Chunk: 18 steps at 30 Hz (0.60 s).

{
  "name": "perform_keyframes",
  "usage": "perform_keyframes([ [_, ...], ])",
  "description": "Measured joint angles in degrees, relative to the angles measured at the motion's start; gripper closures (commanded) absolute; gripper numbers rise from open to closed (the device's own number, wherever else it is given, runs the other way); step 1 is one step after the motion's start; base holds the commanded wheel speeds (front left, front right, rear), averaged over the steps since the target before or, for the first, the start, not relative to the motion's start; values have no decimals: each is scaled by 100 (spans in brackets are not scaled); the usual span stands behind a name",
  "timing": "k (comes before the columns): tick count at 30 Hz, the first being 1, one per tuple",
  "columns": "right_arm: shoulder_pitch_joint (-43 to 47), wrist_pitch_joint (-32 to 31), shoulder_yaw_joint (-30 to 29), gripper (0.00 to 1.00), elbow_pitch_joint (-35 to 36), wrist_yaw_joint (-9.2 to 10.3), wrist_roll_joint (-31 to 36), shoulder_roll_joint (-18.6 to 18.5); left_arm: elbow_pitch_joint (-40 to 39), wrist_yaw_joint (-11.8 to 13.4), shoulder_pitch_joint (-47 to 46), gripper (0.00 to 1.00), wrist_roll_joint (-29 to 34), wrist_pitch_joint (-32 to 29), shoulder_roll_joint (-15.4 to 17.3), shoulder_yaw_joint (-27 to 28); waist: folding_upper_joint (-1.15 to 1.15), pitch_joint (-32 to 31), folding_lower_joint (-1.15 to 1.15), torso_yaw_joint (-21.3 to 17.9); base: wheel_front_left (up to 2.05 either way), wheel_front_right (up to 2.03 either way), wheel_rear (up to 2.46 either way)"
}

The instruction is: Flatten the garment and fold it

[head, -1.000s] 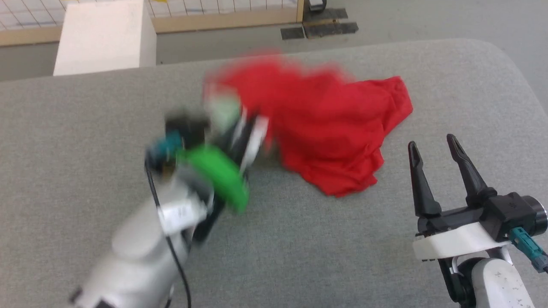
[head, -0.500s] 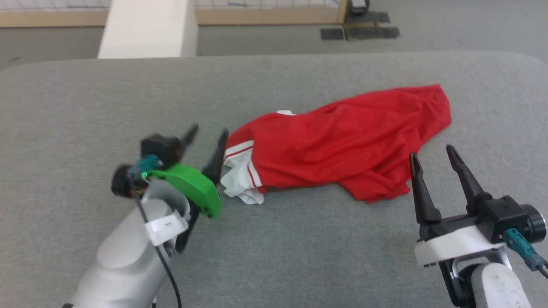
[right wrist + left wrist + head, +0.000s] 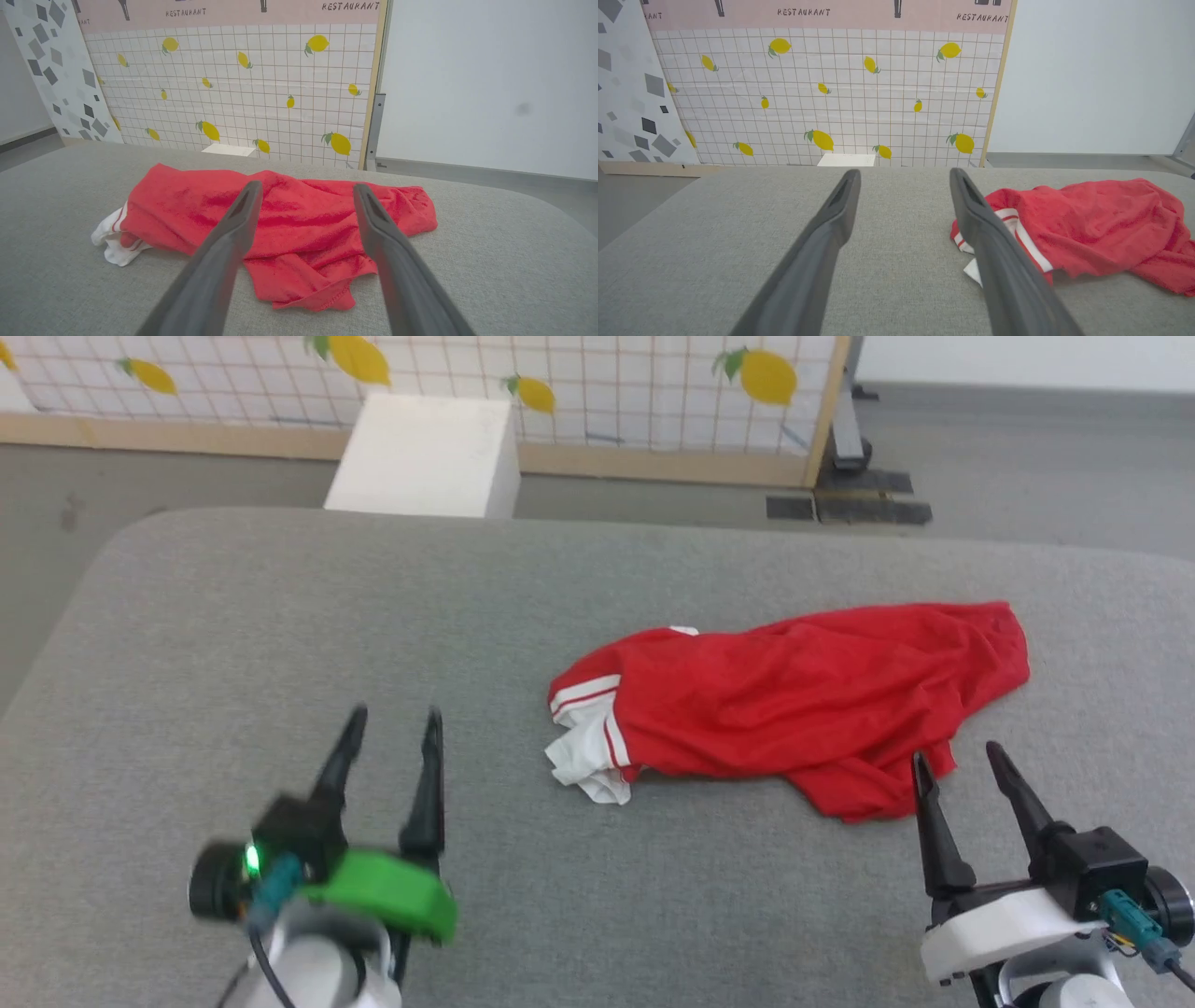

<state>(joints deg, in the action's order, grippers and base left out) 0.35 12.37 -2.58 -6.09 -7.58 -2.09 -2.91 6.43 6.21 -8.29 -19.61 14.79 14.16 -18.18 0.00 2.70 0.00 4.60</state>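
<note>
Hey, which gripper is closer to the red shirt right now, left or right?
Right. The right gripper sits at the near edge of the garment, fingers beside the red fabric. The left gripper is off past the white sleeve end, with bare grey surface between.

This looks like a staged test room in a robot lab, not a real eating place. A printed backdrop panel [image 3: 831, 93] of white tiles with lemons stands in a wooden frame [image 3: 998, 84] on the bare grey floor [image 3: 1027, 457]. Its pink top band bears the word "RESTAURANT" [image 3: 803, 12] (printed flat, like the tiles). Beside it are a second panel [image 3: 626, 93] with grey shapes and a plain white wall [image 3: 1092, 74]. The work surface is a grey fabric-covered table [image 3: 280, 616] with rounded corners.
</note>
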Motion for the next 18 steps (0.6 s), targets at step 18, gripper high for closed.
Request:
perform_keyframes([
  [18, 94, 15, 24, 0, -308, 0, -97, 2, -66, -676, 766, 0, 1010, 0, -614, 453, 0, -140, 0, 88, 0, 0, 0],
])
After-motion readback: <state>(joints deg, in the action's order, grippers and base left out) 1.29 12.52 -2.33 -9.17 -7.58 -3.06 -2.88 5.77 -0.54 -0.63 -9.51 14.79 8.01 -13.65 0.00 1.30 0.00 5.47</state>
